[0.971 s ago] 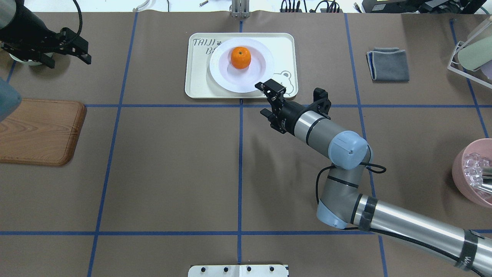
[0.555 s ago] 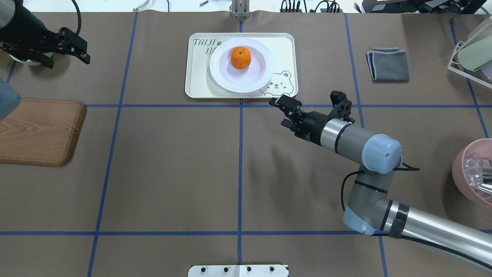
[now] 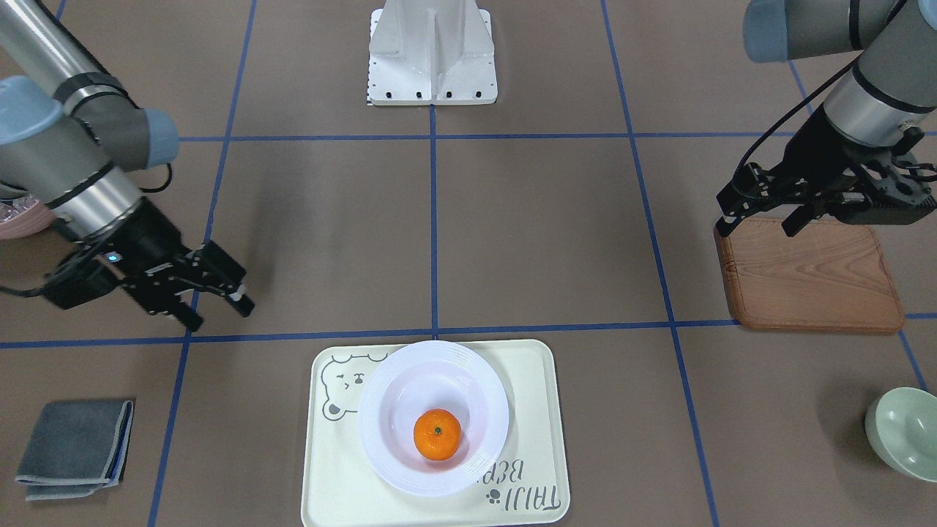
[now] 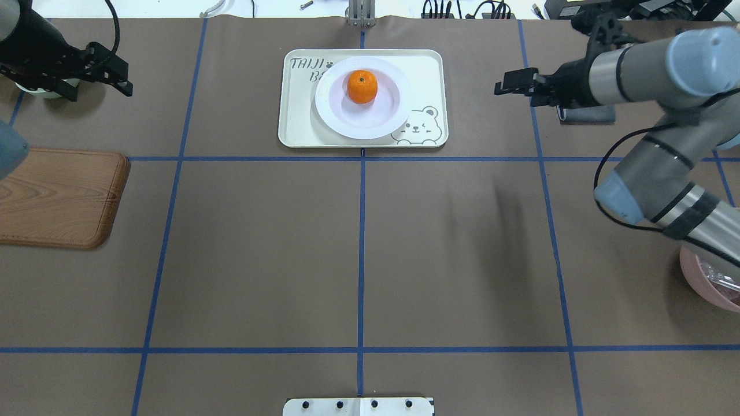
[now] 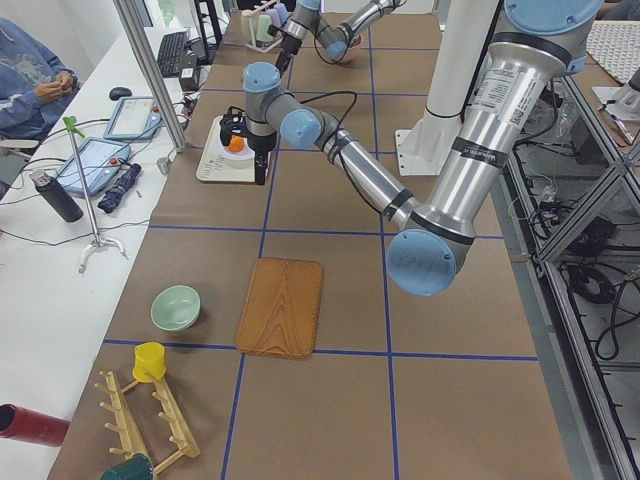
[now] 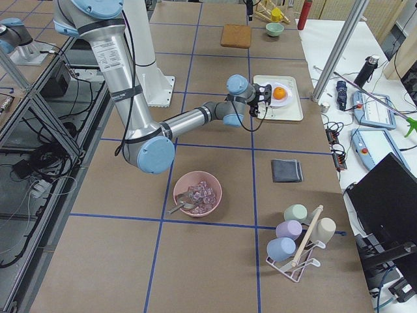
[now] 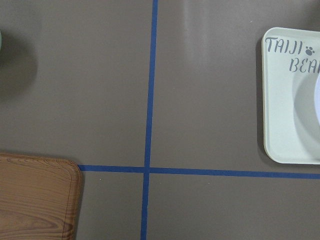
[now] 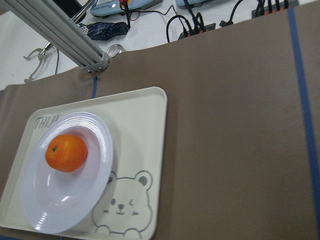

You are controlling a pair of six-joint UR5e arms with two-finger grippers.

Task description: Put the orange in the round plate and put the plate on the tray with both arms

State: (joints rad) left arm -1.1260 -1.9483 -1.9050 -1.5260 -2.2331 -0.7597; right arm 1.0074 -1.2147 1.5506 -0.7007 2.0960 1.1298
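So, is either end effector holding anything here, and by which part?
Nothing is held: the left end effector and the right end effector are both open and empty.

We saw a bright orange [image 4: 362, 86] with a small green dot, and a white plate [image 4: 370, 124] with ridges on its rim. The tray [image 4: 298, 124] was cream-yellow with a grey bear face and grey letters. The table [image 4: 260, 242] was brown with blue lines [image 4: 361, 260]; the board [image 4: 58, 196] had brown wood grain.

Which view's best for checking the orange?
Right wrist-mounted: the orange is closest, unblocked, resting in the round plate. Overhead and front-facing show it smaller, from above; side views tiny; left wrist-mounted misses it.
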